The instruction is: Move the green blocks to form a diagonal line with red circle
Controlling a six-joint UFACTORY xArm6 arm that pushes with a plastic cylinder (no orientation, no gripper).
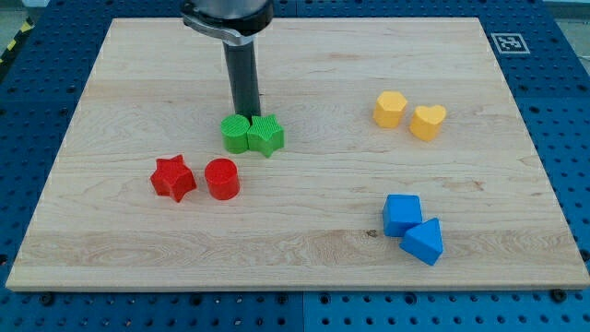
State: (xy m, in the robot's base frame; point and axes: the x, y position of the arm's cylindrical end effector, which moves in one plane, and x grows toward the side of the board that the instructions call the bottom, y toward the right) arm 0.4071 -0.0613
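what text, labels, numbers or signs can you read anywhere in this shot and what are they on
No readable words, brands or numbers anywhere.
Only sign: a black-and-white square marker on the board, at the view's top right corner; a coded pattern, no letters.
The blocks, the rod and the blue base around the board carry no print.
Yellow-and-black striping at the view's top left edge is a pattern, not text.

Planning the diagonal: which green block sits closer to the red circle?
The green round block, on the view's left; the green star lies farther right of the red circle.
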